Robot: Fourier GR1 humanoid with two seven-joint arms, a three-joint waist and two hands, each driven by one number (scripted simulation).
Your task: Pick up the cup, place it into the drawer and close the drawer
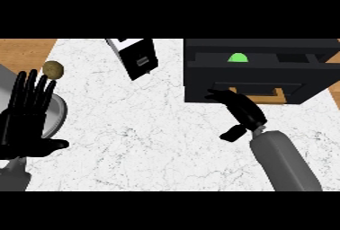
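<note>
The cup (238, 57) is green and sits inside the open drawer (266, 63) of a black cabinet (199, 81) at the counter's (153, 143) far right corner; only its rounded top shows above the drawer's front wall. The drawer stands pulled out toward the near edge, with a wooden handle visible low on its front.

The right hand (239, 110) reaches up from the near right, its fingers (219, 95) straight and held together, their tips touching the drawer's front face. The thumb sticks out lower left, apart from the fingers. It grips nothing.

The left hand (26, 117) shows at the counter's left edge, spread wide with fingers up and thumb out to the right, resting, holding nothing. It partly covers a grey plate (58, 114) at that edge.

A brownish potato (53, 69) lies near the far left corner, just beside the left fingertips. A small black-and-white box (136, 56) sits tilted at the far edge, left of the cabinet and apart from it.
</note>
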